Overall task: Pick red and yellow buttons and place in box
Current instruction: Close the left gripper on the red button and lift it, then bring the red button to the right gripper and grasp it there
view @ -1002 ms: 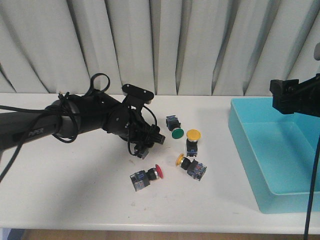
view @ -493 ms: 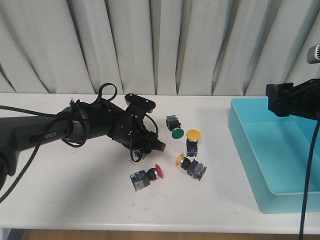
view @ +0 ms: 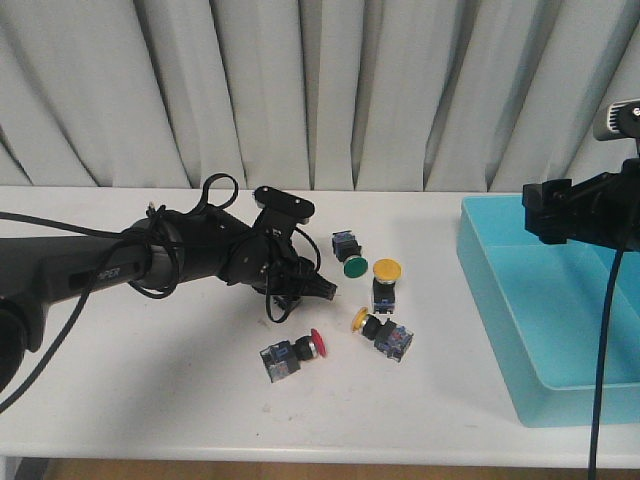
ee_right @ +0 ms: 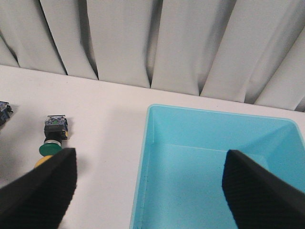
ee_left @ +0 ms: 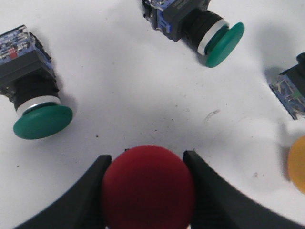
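Left gripper pinching a red button by its cap, ready for carrying to the box; right gripper spread wide, idle above it

Left arm reaches low across the desk, its end effector clamped on a red button; right end effector — fingers spread wide — hangs raised over the box's near end.

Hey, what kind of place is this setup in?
Probably a robotics lab or test bench, not a factory floor: a plain white table backed by a pleated grey curtain, loose red, yellow and green push-button switches, a turquoise plastic bin, and black robot arms.
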Available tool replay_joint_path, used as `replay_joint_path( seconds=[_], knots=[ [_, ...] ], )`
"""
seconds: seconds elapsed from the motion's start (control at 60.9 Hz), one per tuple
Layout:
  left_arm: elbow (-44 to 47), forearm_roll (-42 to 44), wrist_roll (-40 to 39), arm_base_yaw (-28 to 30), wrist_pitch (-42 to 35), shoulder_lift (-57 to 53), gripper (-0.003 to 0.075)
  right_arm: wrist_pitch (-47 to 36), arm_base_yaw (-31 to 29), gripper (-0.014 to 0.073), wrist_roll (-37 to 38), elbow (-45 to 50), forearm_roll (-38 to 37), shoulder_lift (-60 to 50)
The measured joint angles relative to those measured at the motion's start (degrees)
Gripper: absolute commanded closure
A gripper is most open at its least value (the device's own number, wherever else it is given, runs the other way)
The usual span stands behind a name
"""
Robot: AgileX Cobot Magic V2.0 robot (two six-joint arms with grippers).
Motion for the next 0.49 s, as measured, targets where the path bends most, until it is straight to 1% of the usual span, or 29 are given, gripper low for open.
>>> replay_joint_path(
  seconds=[0.115,0.197,0.312,0.427,0.493],
  knots=[
    [0.0,0.0,0.0,0.0,1.2,-1.2,0.0727,0.5,0.9,0.0,0.0,0.0,0.0,0.0],
    [0.0,0.0,-0.2,0.0,2.0,-3.4,0.0727,0.8,3.5,0.0,-0.7,0.0,0.0,0.0],
    [0.0,-1.1,-0.8,0.0,2.9,-8.8,0.0727,0.9,9.8,0.0,-5.0,0.0,-0.8,0.0],
    [0.0,-5.3,-1.0,0.0,5.9,-15.1,0.0727,0.9,17.3,0.0,-12.2,0.0,-2.2,0.0],
    [0.0,-8.0,-1.0,0.0,8.3,-19.4,0.0727,0.9,20.6,0.0,-15.2,0.0,-2.2,0.0]
  ],
)
